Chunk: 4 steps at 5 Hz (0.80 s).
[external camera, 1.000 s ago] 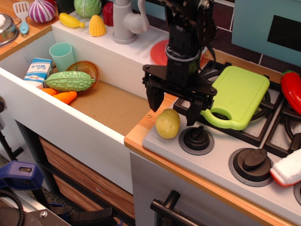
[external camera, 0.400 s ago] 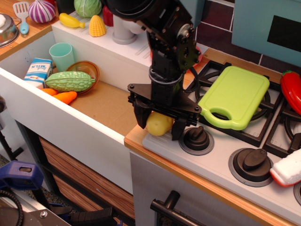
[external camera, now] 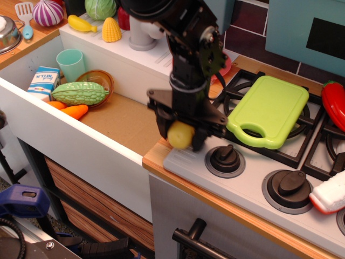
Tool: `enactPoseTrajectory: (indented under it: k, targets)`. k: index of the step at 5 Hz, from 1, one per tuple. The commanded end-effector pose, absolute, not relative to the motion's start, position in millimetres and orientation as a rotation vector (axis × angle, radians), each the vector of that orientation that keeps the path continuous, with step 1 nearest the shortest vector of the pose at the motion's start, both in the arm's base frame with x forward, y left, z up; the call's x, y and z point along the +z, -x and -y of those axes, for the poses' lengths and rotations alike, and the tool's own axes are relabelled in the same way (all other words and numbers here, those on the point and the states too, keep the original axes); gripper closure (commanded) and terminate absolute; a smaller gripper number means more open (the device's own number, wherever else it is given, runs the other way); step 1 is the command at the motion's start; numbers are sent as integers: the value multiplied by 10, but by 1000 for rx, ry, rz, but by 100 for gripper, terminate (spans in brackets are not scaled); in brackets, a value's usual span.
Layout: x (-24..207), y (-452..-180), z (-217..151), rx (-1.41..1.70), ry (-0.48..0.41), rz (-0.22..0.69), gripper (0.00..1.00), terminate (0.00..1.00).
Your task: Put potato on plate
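Hand [external camera: 180, 135] clamped on potato [external camera: 180, 135], just above desk edge. Plate [external camera: 230, 63] up and right beyond the hand, mostly hidden behind the arm.

A glossy black arm [external camera: 186, 38] of stacked blocky segments, small silvery screws seemingly dotting its side, ends in matte black jaws.

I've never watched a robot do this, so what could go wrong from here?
The gripper holds the smooth potato right at the counter edge beside the sink; a slip could drop it in. The red plate is mostly hidden behind the arm, near the green cutting board, which the carry might clip.
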State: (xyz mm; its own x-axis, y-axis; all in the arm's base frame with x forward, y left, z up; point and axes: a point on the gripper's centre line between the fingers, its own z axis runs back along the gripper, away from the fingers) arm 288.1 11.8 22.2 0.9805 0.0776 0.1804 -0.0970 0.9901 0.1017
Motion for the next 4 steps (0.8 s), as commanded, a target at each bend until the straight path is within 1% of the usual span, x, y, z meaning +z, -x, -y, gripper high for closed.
enactPoseTrajectory:
  k: [1, 2, 3, 4]
  targets:
    - [459, -3545, -664, -54, -281, 343, 100, 0]
    - [447, -3984, -874, -113, -231, 369, 100, 0]
    - [394, -4246, -942, -158, -203, 384, 100, 0]
    - [381, -4331, -971, -180, -191, 406, 100, 0]
